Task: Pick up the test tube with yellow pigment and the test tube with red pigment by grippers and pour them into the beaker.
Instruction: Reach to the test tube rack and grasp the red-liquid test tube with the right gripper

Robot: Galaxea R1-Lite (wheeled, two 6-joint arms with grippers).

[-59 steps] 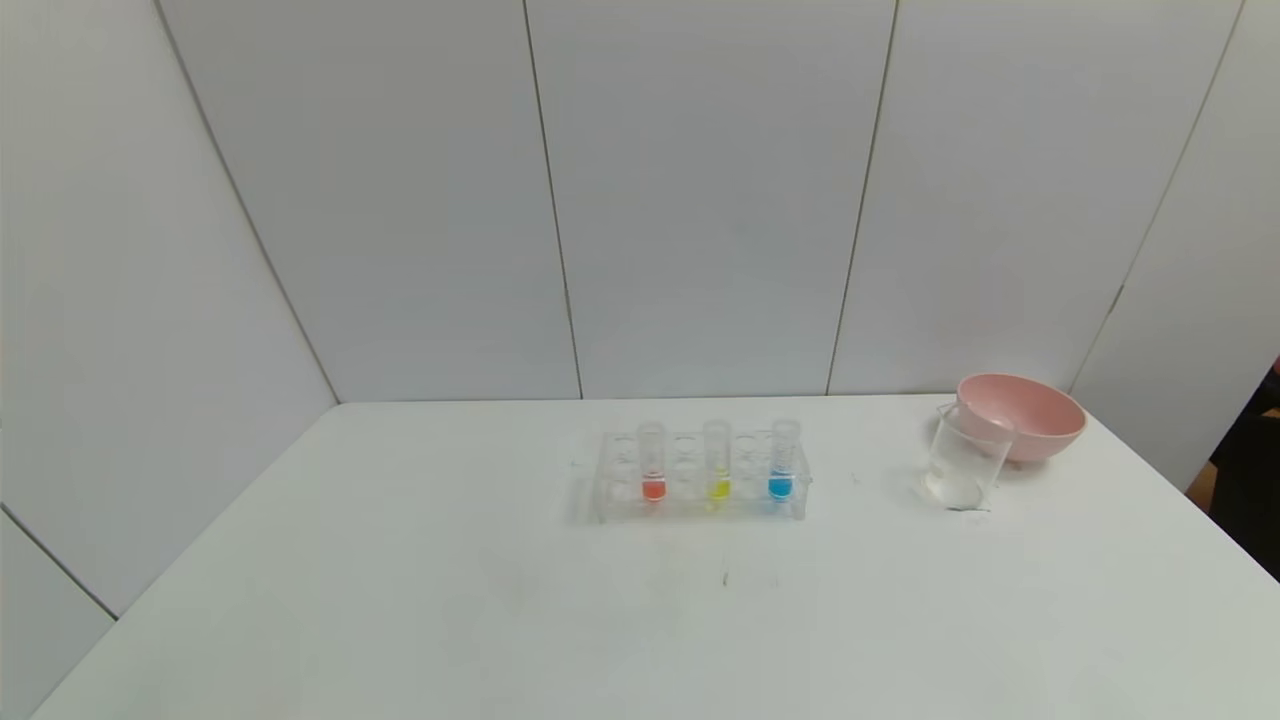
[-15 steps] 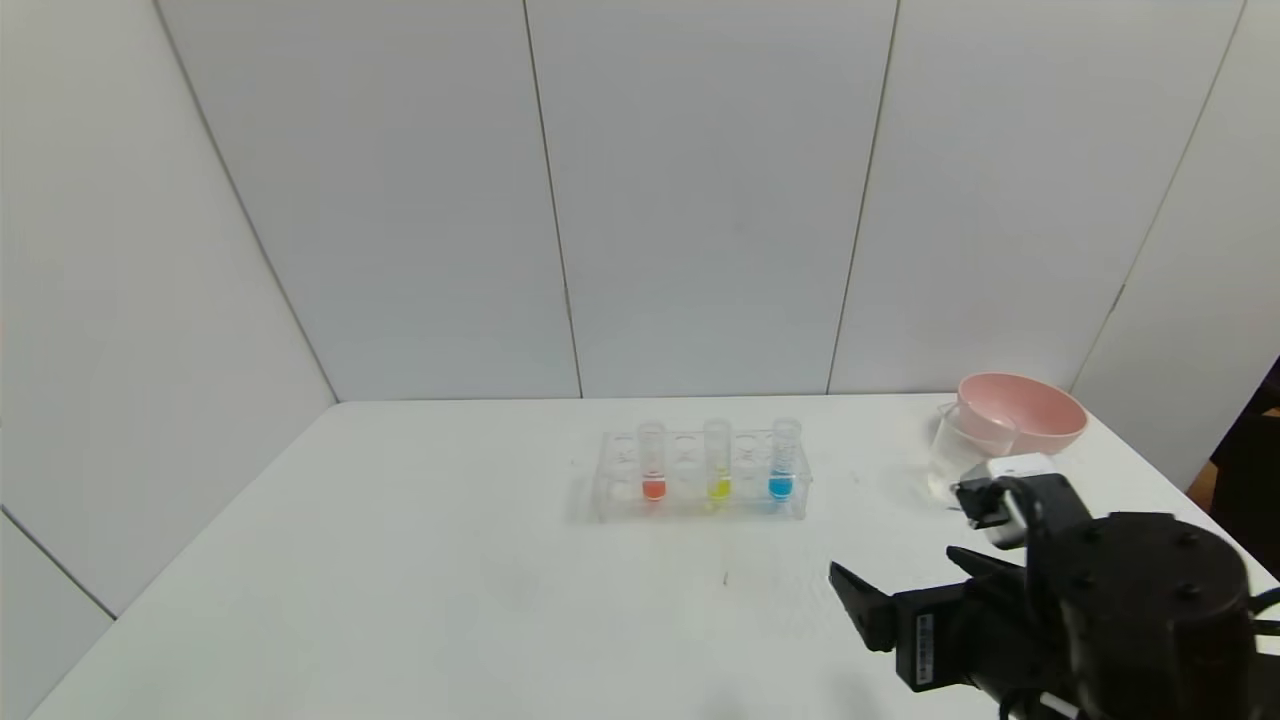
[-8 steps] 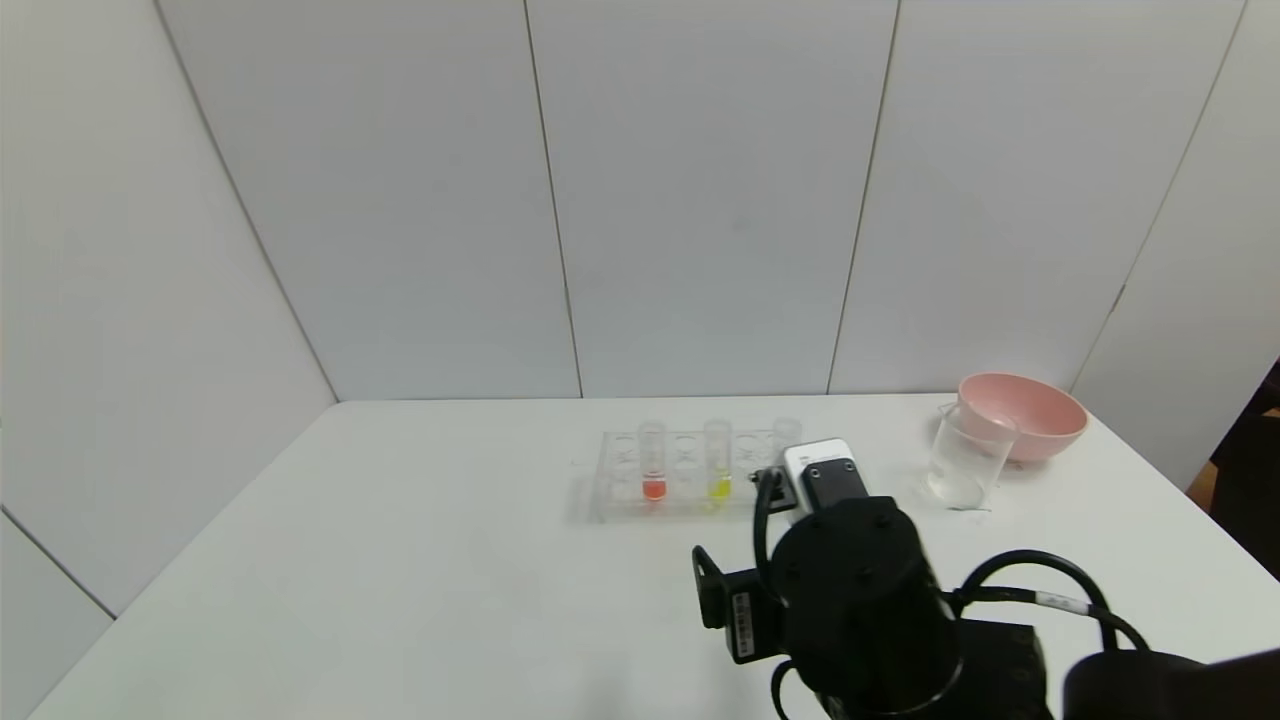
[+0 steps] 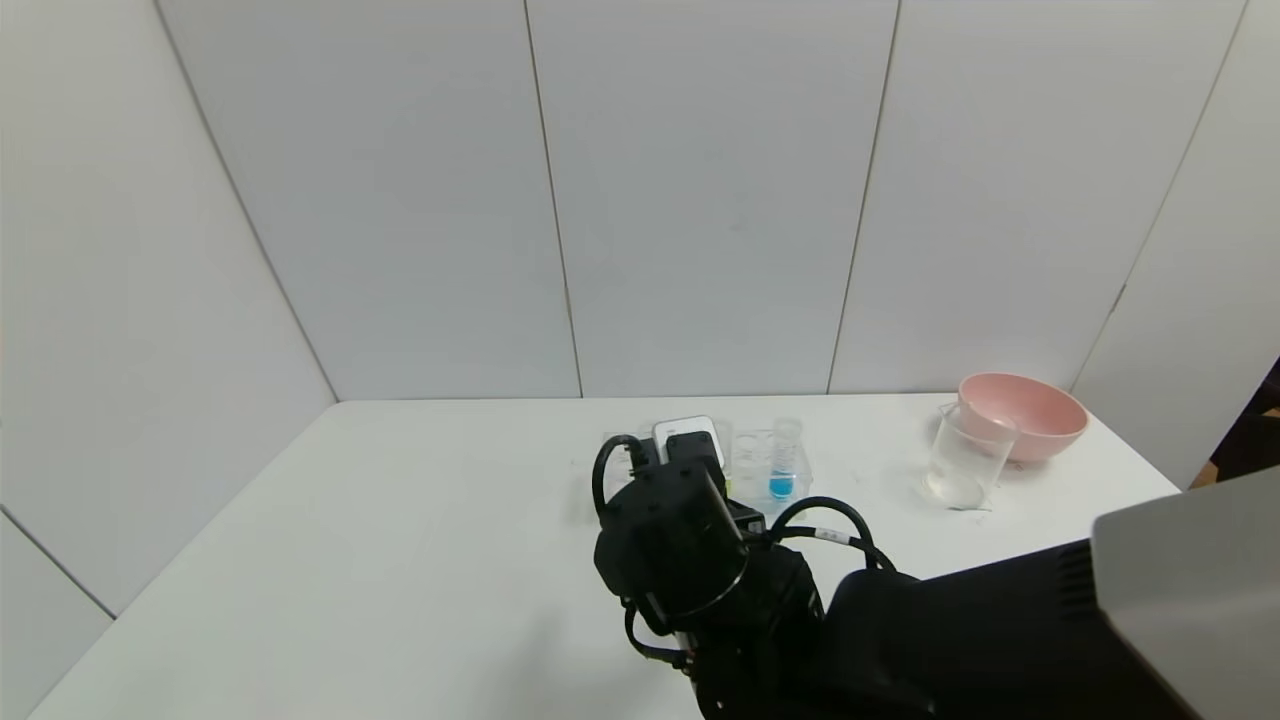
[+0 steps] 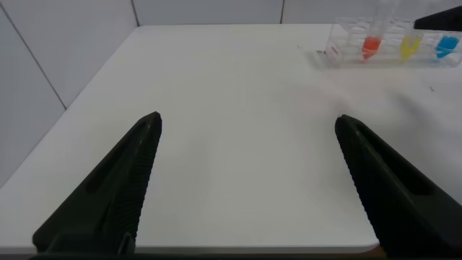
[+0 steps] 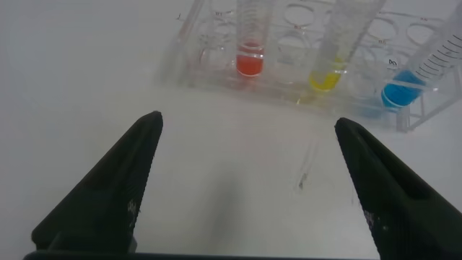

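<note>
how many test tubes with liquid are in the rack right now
3, side by side in the clear rack: the test tube with red pigment at one end, the test tube with yellow pigment in the middle, the blue tube nearest the beaker.

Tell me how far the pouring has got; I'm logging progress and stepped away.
Nothing is poured: the beaker looks empty beside the pink bowl. The test tube with red pigment and the test tube with yellow pigment stand in the clear rack beside the blue tube. The right gripper faces them, open and empty. The left gripper is open, farther off. Both pickups and pours remain.
</note>
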